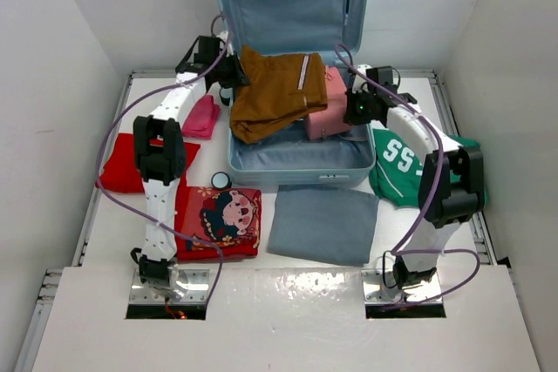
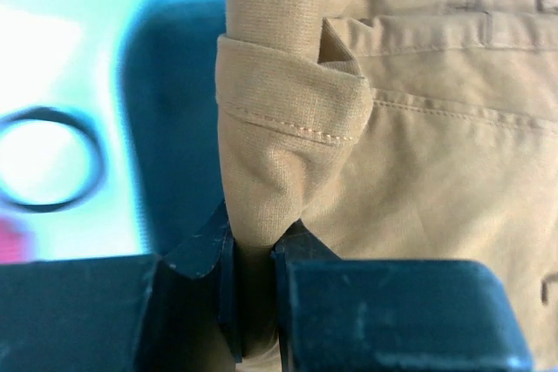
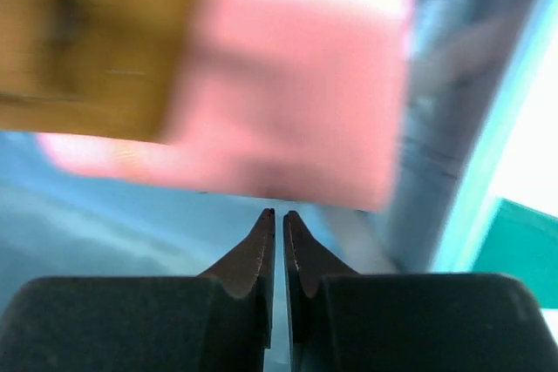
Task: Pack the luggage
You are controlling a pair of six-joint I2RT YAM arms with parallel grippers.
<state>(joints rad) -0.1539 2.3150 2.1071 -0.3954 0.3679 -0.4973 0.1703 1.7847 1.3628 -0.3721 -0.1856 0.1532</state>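
Pale blue luggage (image 1: 301,170) lies open, lid up, tan trousers (image 1: 275,93) draped inside; left end effector (image 2: 257,246) pinches them, right end effector (image 3: 278,219) closed, empty

A: Contents of the luggage (image 1: 301,170)?
B: Trousers (image 1: 270,93), over its left half and lapping its left wall. Small boxy case (image 1: 331,119), at its right wall, partly under the trousers.

A: Outside it?
B: Left of it: small folded garment (image 1: 202,118); larger garment (image 1: 122,167) farther left. In front: folded cloth (image 1: 323,224). Front-left: printed top (image 1: 222,215), with a round item (image 1: 221,180) just beside the luggage's corner. Right: jersey (image 1: 397,167).
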